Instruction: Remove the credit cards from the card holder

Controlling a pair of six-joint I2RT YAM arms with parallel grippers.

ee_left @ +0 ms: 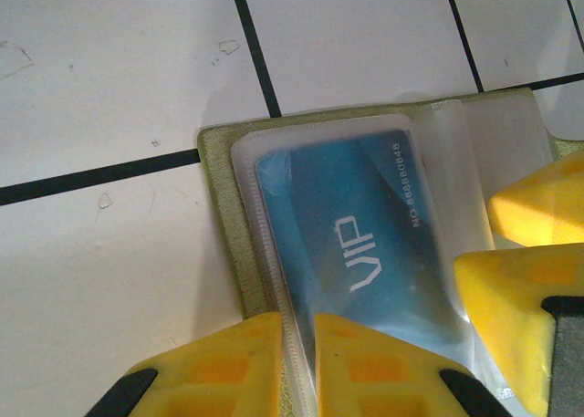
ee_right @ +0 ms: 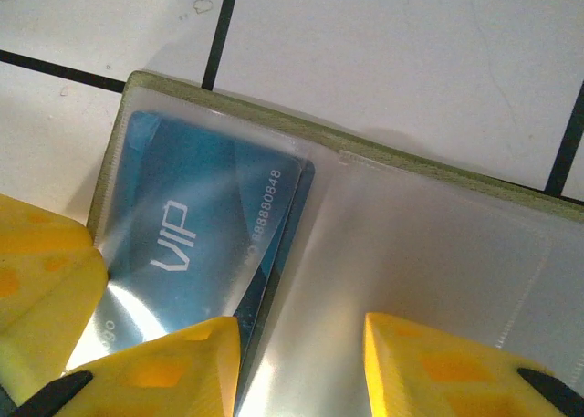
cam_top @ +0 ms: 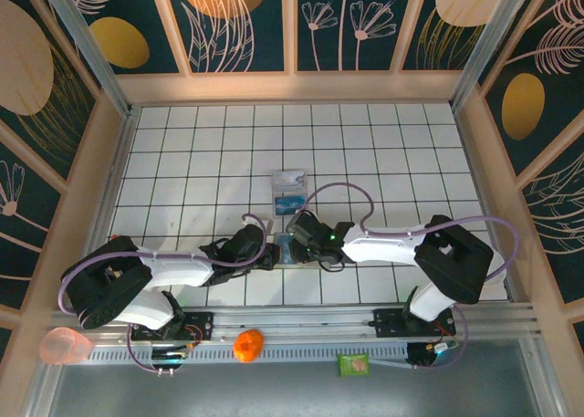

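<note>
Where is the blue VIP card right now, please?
Central in the left wrist view, the blue plastic VIP card lies inside the olive-green card holder's clear sleeve.

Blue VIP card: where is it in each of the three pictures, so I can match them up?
Top external: the blue VIP card is a small bluish patch just below the picture's middle.
Left wrist: centre-right, under clear plastic.
Right wrist: left of centre, under clear plastic.
Shared landmark: the card holder, its olive edge beside the card in both wrist views.
</note>
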